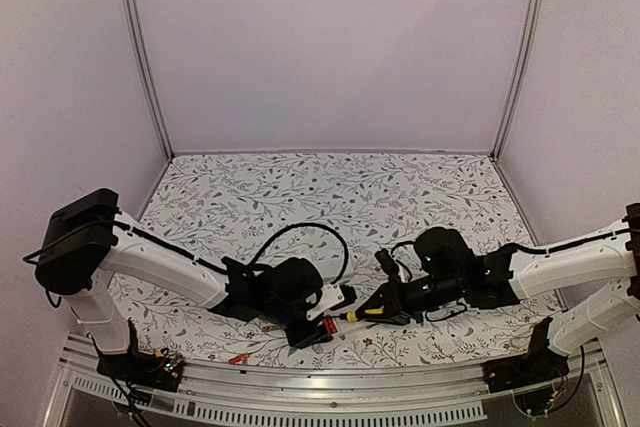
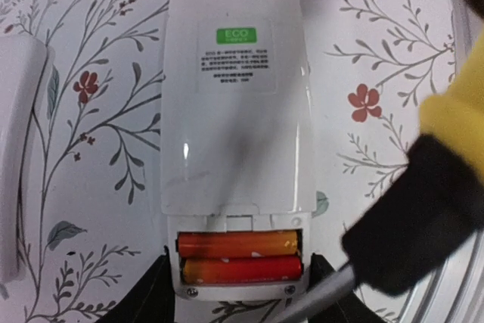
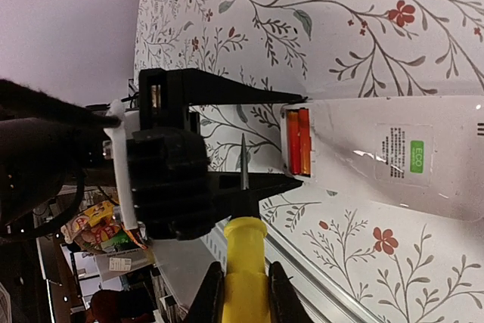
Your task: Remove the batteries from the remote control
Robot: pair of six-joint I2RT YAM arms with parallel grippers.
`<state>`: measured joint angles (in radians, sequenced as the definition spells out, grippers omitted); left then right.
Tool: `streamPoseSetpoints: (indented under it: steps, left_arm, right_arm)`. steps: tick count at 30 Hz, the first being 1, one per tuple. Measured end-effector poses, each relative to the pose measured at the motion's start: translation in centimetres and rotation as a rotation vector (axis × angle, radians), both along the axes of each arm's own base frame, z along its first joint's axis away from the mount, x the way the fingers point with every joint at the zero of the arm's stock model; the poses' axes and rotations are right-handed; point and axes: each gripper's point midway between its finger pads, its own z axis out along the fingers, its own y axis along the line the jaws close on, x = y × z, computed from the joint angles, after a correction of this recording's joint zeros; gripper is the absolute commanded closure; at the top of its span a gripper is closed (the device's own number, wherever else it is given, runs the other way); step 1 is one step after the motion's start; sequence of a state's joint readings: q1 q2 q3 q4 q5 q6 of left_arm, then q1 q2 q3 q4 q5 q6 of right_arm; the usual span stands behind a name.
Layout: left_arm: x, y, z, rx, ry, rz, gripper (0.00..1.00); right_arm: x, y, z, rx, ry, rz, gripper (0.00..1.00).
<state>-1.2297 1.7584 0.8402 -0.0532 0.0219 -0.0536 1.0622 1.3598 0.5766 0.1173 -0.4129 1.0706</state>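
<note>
- Pale lilac walls (image 1: pixel 330 47) enclose a desk (image 1: pixel 300 187) covered in a leaf-and-flower print. Both arms reach in to the middle of its near edge.
- Remote (image 2: pixel 236 111): white and lying back-up on the desk close to the near edge, just left of the middle. A green ECO label (image 2: pixel 236 35) sits on its back.
- Battery bay at the remote's near end is uncovered. Two batteries (image 2: pixel 240 268) lie in it side by side, red-orange with gold ends, both seated.
- Left gripper (image 2: pixel 238 285): black fingers (image 3: pixel 227 85) stand on either side of the remote's bay end, clamped on the casing and holding it flat.
- Right gripper (image 3: pixel 245 285): closed on the yellow handle of a screwdriver (image 3: pixel 246 251), one finger on each side.
- Screwdriver shaft runs from the handle toward the bay end of the remote. In the right wrist view the tip sits between the two fingers of the left gripper, short of the batteries. Cannot tell whether it touches anything.
- Long white object (image 2: pixel 15 149): curved plastic, lying on the desk beside the remote and apart from it.
</note>
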Motion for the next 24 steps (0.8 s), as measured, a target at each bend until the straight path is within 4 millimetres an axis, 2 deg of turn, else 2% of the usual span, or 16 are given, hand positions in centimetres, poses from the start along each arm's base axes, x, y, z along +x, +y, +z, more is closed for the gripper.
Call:
streamPoseSetpoints:
  steps: [4, 7, 16, 19, 22, 24]
  left_arm:
    - [0.4, -0.2, 0.0, -0.018, 0.000, 0.030, 0.69]
    - [0.6, -0.1, 0.0, -0.035, -0.002, 0.057, 0.67]
    - [2.5, 0.8, 0.3, -0.034, 0.066, 0.269, 0.64]
    - [2.8, 1.2, 0.4, -0.019, 0.089, 0.345, 0.57]
    - [2.8, 1.4, 0.4, -0.017, 0.122, 0.395, 0.37]
    - [2.6, 1.3, 0.4, -0.025, 0.150, 0.415, 0.29]
  right_arm:
    - [0.3, 0.0, 1.4, 0.029, -0.031, -0.011, 1.00]
    - [0.9, -0.4, 1.8, -0.014, -0.049, -0.032, 1.00]
    - [2.6, -2.4, 1.0, -0.208, -0.111, -0.098, 1.00]
    - [2.9, -3.2, 0.5, -0.252, -0.118, -0.118, 1.00]
    - [2.9, -3.8, -0.1, -0.288, -0.117, -0.131, 1.00]
    - [2.9, -4.2, -0.4, -0.309, -0.115, -0.137, 1.00]
